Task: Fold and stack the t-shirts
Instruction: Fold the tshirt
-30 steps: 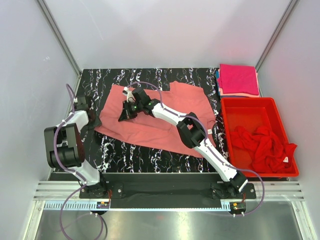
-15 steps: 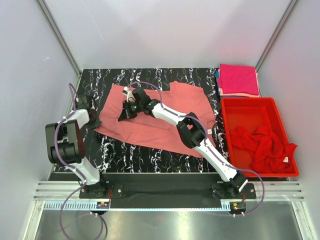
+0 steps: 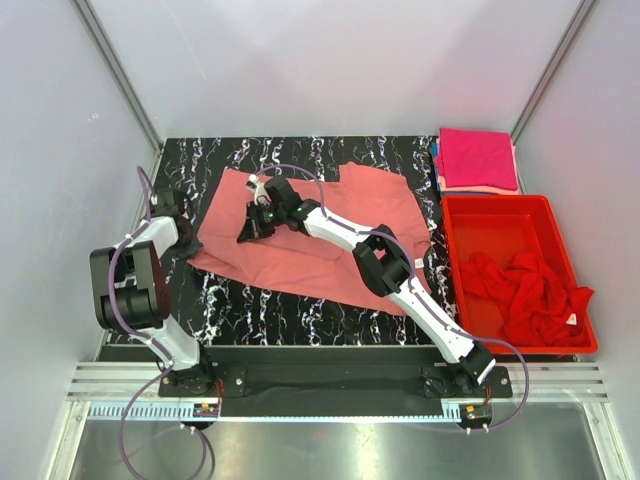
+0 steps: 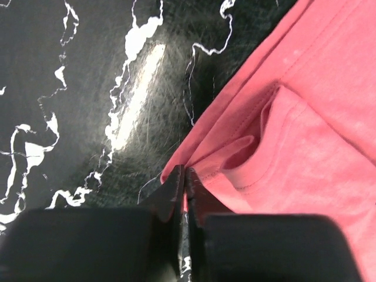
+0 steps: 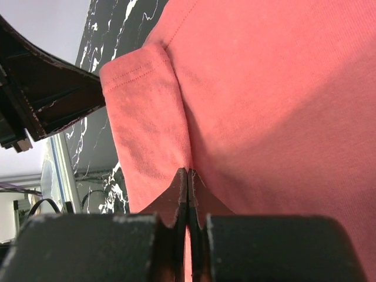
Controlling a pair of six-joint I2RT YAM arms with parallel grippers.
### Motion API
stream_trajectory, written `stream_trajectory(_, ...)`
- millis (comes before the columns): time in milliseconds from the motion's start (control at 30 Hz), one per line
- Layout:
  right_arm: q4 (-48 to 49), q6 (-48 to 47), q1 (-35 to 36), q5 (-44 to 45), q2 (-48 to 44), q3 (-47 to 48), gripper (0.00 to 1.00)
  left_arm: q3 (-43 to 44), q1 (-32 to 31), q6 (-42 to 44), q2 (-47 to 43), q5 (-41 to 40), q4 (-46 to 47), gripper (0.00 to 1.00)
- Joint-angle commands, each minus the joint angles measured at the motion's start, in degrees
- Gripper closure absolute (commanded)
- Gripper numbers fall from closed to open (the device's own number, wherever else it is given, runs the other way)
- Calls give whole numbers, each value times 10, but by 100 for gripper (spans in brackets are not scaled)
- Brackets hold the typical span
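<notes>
The salmon-pink cotton t-shirt (image 3: 290, 265) lies spread across the middle of the black white-veined marble-look table (image 3: 250, 305), reaching from the left side almost to the red rigid plastic bin (image 3: 447, 250) on the right.

The left gripper (image 4: 185, 176) sits at the shirt's left edge, jaws pressed together with a thin lip of the hemmed corner caught between them. The right gripper (image 5: 188, 176) is further in, towards the far left of the cloth, jaws likewise closed on a small raised fold beside a stitched hem.

To my eye this is a straightening of the shirt's left corner. Both pinches look shallow, so I would pull slowly and evenly. The right hand should stay still so the edge stays taut and neither corner slips free. Then I would draw the left corner a little to the left and let it go.

Room is tight on the left, where the left gripper is close to the table's edge and the side wall (image 3: 60, 150). There is bare table along the near side. On the right stand the bin, holding a red crumpled t-shirt (image 3: 520, 295), and behind it a magenta-pink folded t-shirt (image 3: 478, 158). Both are well apart from the grippers.
</notes>
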Motion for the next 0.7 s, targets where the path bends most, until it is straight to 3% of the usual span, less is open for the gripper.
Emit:
stream_trajectory(0,28,8,-1,9,-25,9,100,11,0,2,-30,-16,-10,100)
stream_trajectory(133,25,7,-1,11,-28,8,100,11,-1,-1,-35,-17,-12,100)
stream_trajectory(400,39,27,-1,33,-29,7,100,15,0,-45,-40,-101,-61,100)
stream_trajectory(667,40,33,-1,54,-24,28,100,7,0,-72,-22,-96,-91,99)
